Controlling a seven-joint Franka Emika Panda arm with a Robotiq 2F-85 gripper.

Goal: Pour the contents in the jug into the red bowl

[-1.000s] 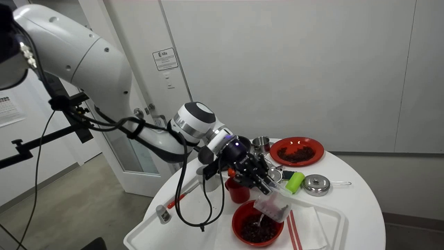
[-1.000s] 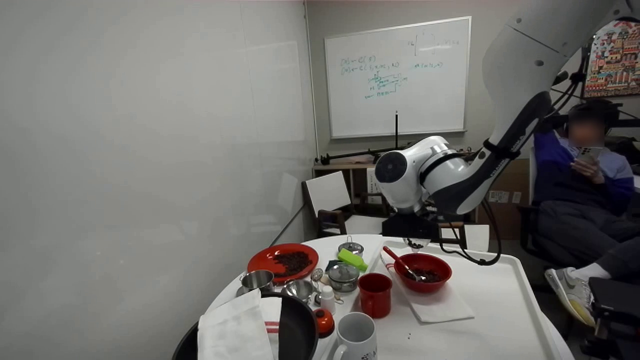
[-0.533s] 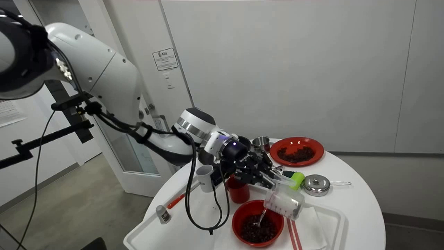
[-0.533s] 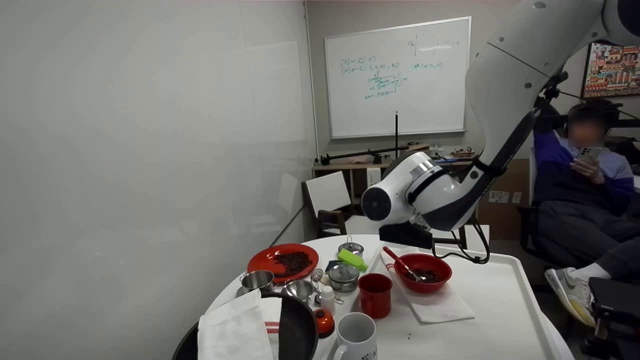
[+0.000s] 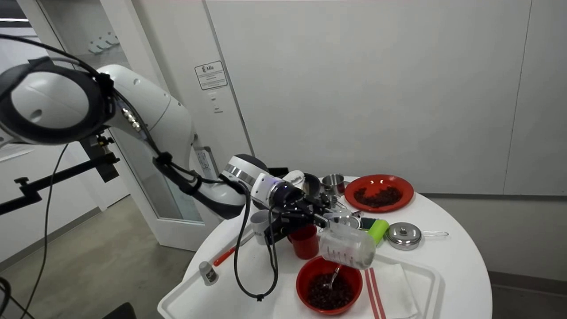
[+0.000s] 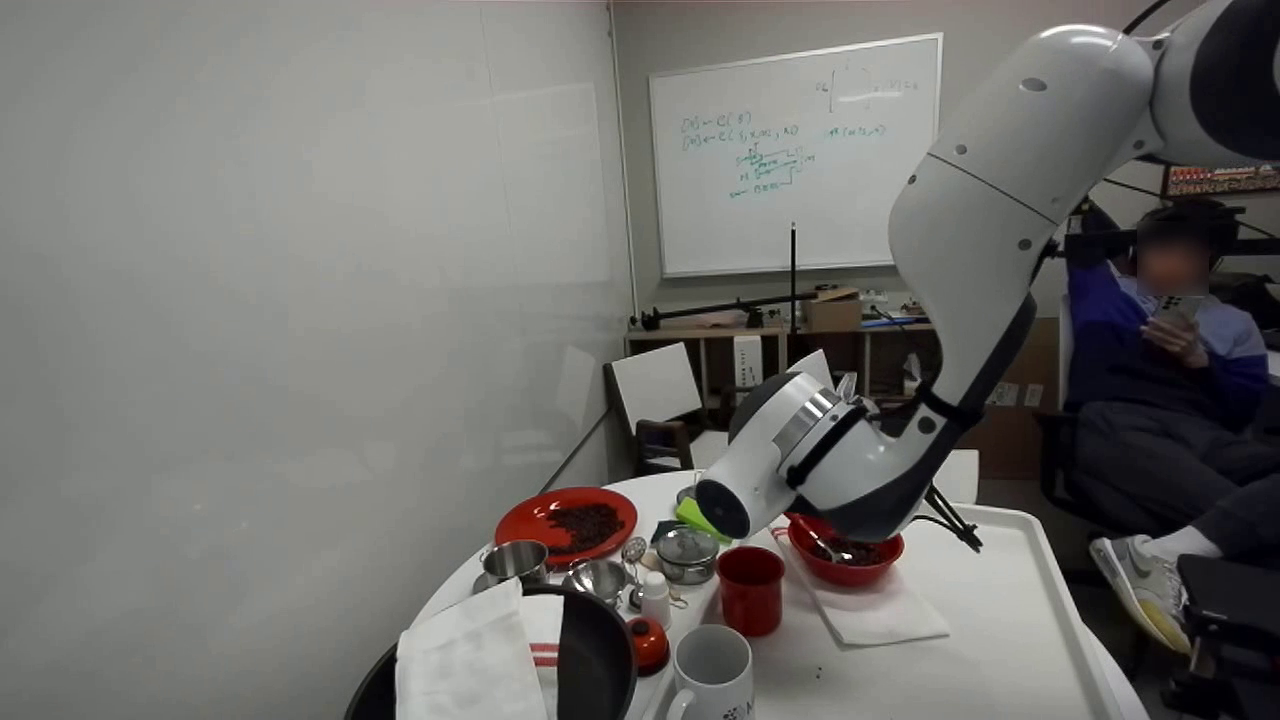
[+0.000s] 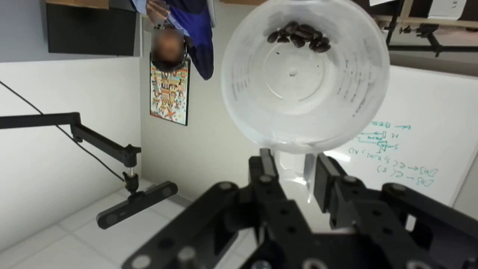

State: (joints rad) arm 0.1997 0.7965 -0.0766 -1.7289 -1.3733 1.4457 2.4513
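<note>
Jug, translucent with scale marks, is hanging from the gripper — fingers are pinching its handle from both sides. It's sitting tipped well off upright, mouth facing into the wrist view. A few dark beans are lying inside, against the side opposite the handle. In an exterior view the jug is overlapping the edge of the red bowl — touching or apart, can't tell. In an exterior view the robot arm is hiding the jug.

Bowl is holding a dark bean-like heap, a red-handled spoon leaning in it. It's standing on a red-striped white napkin, which is lying on the white tray. Red mug is standing near the bowl, partly behind the gripper in an exterior view; white mug is standing near the red one.

Past the tray, on the round white table: red plate is carrying dark bits, lidded steel pan is standing near a lime-green item I'm not identifying. White cloth is draping over a black frying pan. Background: seated person is holding a phone, whiteboard is hanging behind.
</note>
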